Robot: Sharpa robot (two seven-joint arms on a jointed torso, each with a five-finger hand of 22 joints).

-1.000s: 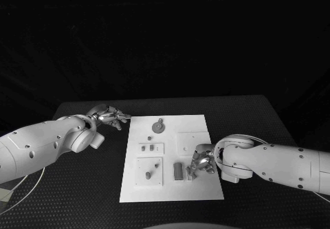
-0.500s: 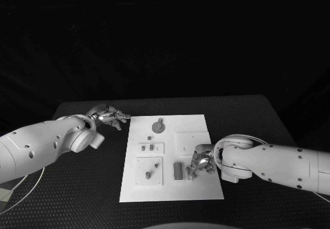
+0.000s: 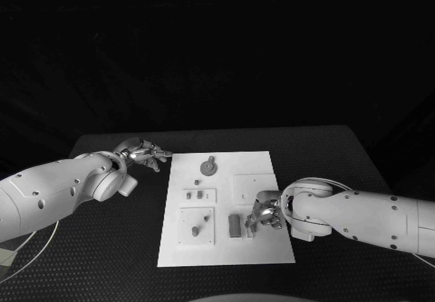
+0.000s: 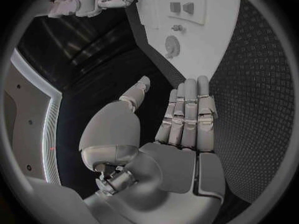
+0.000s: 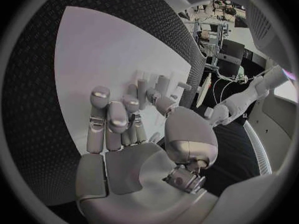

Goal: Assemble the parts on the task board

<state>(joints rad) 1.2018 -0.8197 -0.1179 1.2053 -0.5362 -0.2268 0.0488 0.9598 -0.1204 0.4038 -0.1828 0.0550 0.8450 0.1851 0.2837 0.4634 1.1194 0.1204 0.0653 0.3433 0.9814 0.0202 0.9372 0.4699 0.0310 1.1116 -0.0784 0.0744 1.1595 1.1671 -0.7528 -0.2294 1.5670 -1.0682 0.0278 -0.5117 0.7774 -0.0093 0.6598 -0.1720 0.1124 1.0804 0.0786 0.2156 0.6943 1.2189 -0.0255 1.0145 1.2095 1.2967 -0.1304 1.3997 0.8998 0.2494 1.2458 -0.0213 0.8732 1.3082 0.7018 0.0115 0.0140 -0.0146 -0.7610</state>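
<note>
Head view shows the black table (image 3: 344,157) with the white task board (image 3: 258,251) lying flat in its middle. On the board, a round grey part (image 3: 209,167) lies near the far edge; nearer, a small inset plate (image 3: 200,196) carries two little grey parts, and another inset plate (image 3: 197,226) below it carries two more. An upright grey block (image 3: 235,226) stands toward the board's near side, just beside the right hand (image 3: 264,215).

The right hand is over the board, its fingers bent down close to the grey block. Its own arm covers part of the board's right edge, so I cannot tell if the fingers hold something or only touch the board. In the right wrist view the fingers (image 5: 109,119) are curled, and a few small upright parts (image 5: 149,87) stand just past the fingertips; contact is hard to make out.

The left hand (image 3: 145,153) hovers beside the board's far left corner, off the board, with fingers spread and nothing in them. In the left wrist view the fingers (image 4: 190,109) lie straight together above the table's textured surface.

Behind the table, the room is dark
</note>
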